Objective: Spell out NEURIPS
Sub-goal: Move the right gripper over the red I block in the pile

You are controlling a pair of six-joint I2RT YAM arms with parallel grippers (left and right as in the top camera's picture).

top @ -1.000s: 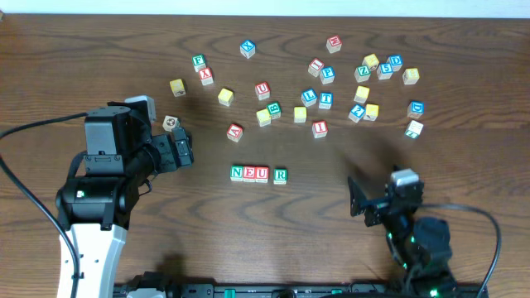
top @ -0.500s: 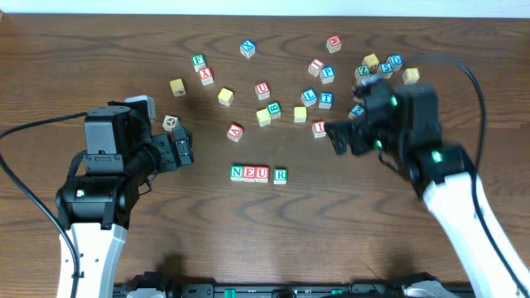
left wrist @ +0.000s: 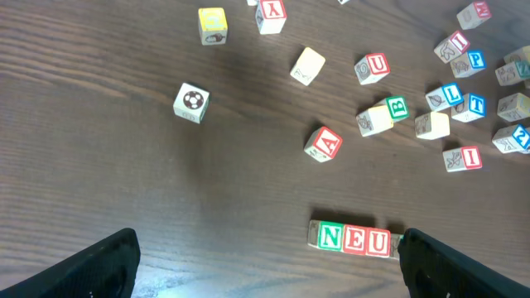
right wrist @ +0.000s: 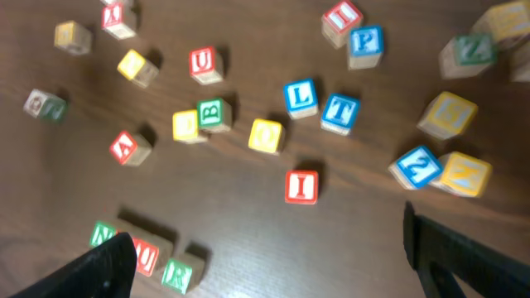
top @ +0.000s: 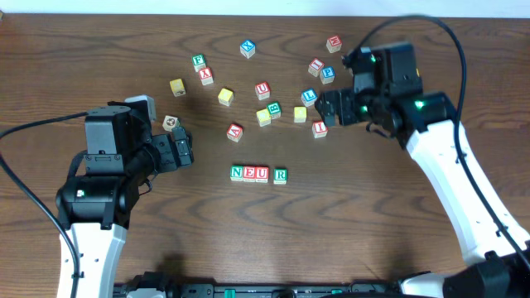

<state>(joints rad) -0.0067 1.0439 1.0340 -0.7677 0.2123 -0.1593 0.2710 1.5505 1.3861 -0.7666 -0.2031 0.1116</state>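
Observation:
The blocks N, E, U [top: 249, 173] stand in a row mid-table, with a green R block [top: 280, 175] just to their right, slightly apart. A red I block [top: 320, 128] [right wrist: 301, 186] lies above and right of the row. A blue P block [top: 328, 74] [right wrist: 365, 40] is further back. My right gripper [top: 325, 107] [right wrist: 269, 257] is open and empty, above the table by the I block. My left gripper [top: 184, 150] [left wrist: 269, 257] is open and empty, left of the row, which shows in the left wrist view [left wrist: 354, 238].
Several loose letter blocks lie scattered across the back half: a red A [top: 235, 131], a red U [top: 262, 89], a green B [top: 273, 108], blue L [right wrist: 301, 96] and T [right wrist: 339, 110], yellow blocks [top: 225, 96]. A soccer-ball block [left wrist: 191, 101] lies near the left arm.
My right arm has swung up from the front right to the back, over the loose blocks, ending near the I block. The left arm and all blocks have stayed put.

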